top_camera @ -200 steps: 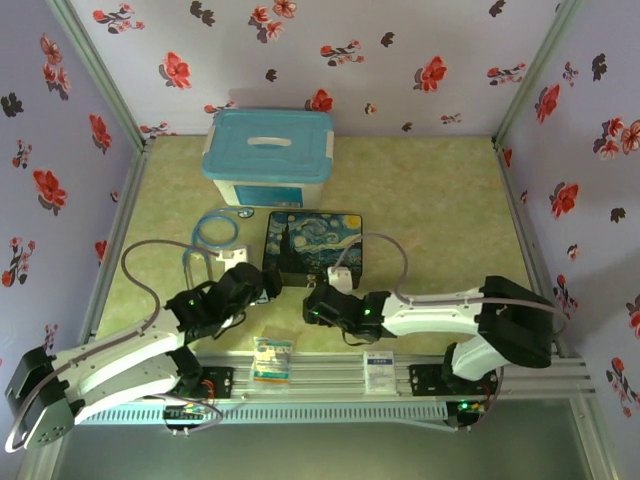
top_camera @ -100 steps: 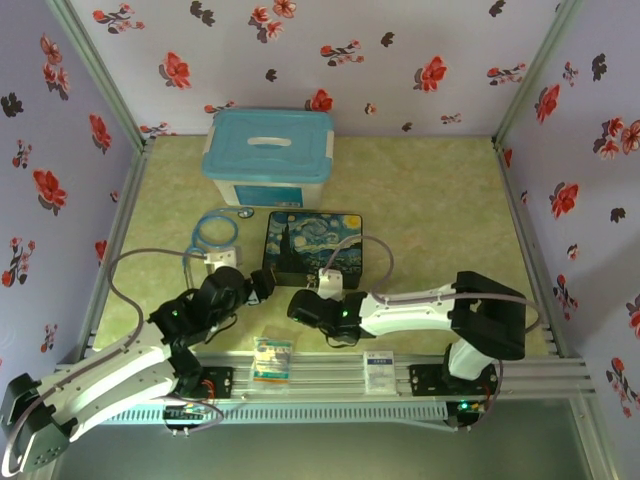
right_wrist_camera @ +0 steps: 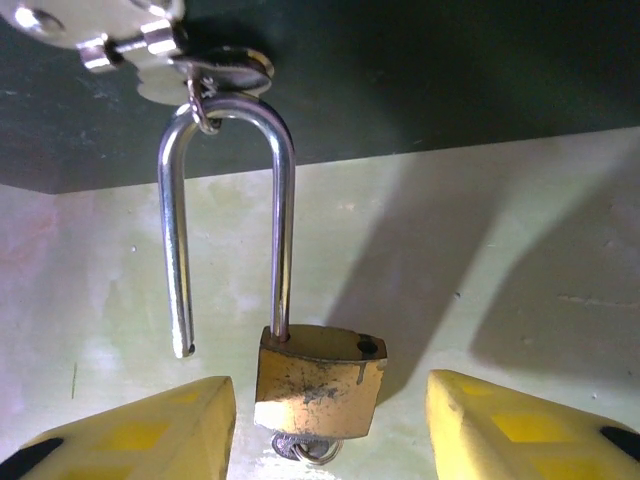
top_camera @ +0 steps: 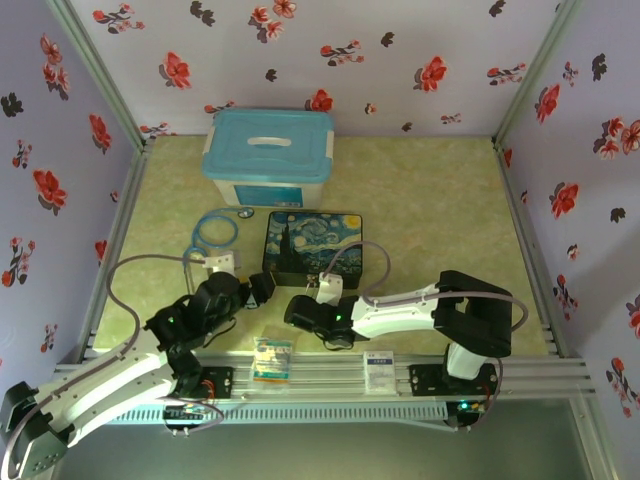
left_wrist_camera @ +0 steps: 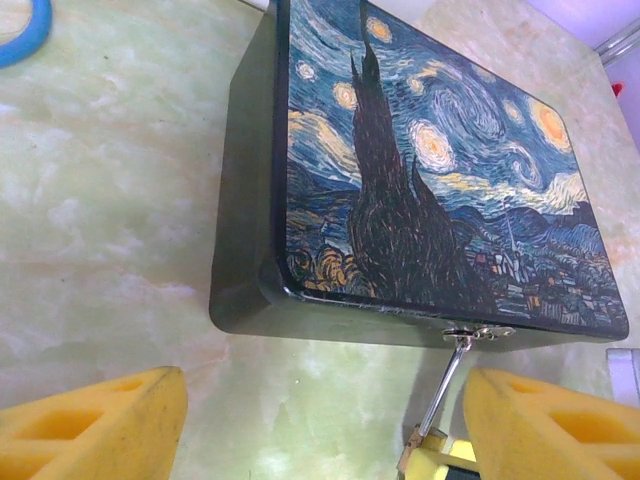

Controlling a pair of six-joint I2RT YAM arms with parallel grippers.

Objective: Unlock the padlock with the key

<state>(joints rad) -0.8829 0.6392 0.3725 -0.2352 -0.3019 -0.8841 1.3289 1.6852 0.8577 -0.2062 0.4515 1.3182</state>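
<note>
Padlock (right_wrist_camera: 318, 390) hangs from the hasp (right_wrist_camera: 150, 50) of the painted box (left_wrist_camera: 420, 180), one shackle leg free. Right end effector (right_wrist_camera: 328, 410) straddles it, jaws apart, not touching. Left end effector (left_wrist_camera: 325, 415) gapes wide, empty.

Worktop (top_camera: 440, 220): the right half is bare from the Starry Night box (top_camera: 313, 246) out to the right edge and the far right corner, the widest open passage.

Far edge, left of centre: a blue-lidded storage bin (top_camera: 268, 158) blocks the way. A blue stethoscope lies left of the box, toward the left edge.

The strip between the box's near face and the near edge is crowded, with the left gripper (top_camera: 258, 287) and right gripper (top_camera: 298, 305) close together.

The padlock (right_wrist_camera: 318, 385) reaches from the box's hasp into this strip, between the right gripper's yellow pads (right_wrist_camera: 130, 435), with bare worktop on each side. The shackle (right_wrist_camera: 283, 230) has a loose leg that juts into one gap.

Floral walls (top_camera: 580, 200) close the left, right and far edges.
</note>
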